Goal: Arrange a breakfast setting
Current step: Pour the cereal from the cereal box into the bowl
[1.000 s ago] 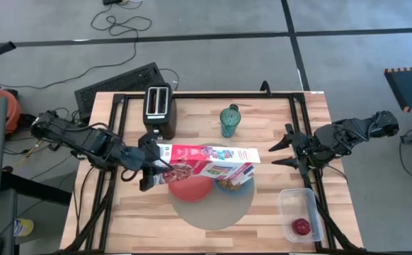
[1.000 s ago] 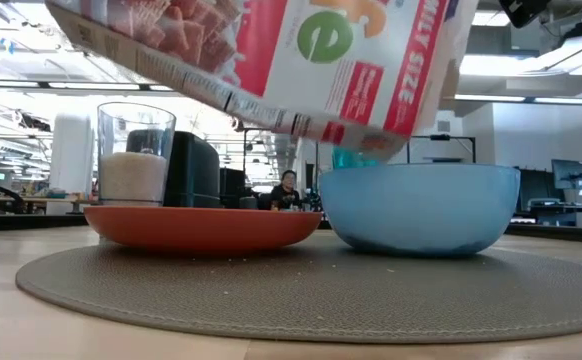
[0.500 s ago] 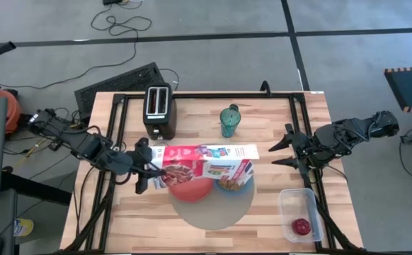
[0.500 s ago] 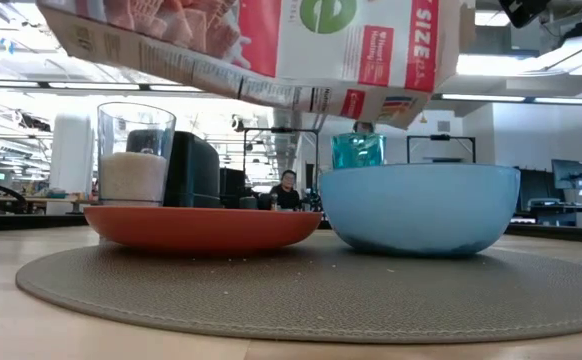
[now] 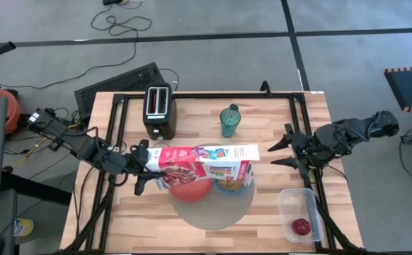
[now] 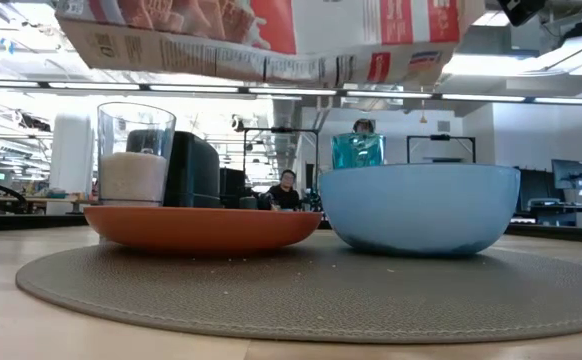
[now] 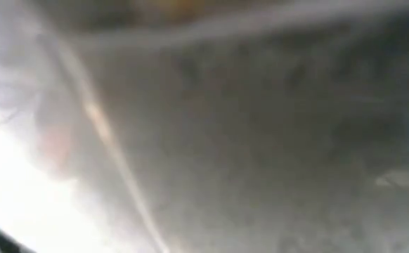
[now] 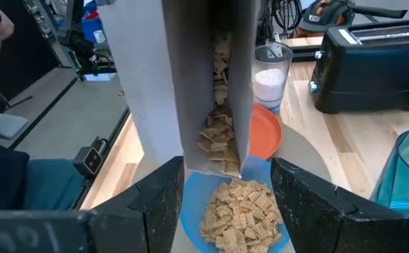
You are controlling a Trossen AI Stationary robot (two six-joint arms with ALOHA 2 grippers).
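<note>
Your left gripper (image 5: 151,168) is clamped on the red-and-white cardboard cereal box (image 5: 206,163), held level above the blue bowl (image 6: 418,208) of cereal squares, which sits on the round grey-beige mat (image 6: 301,295) beside the red-orange plate (image 6: 201,228); your right gripper (image 5: 278,151) waits with fingers apart at the table's right edge.

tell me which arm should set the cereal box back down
Left. The left gripper already holds the cereal box above the blue bowl; the right gripper waits, jaws open, at the table's right side.
</note>
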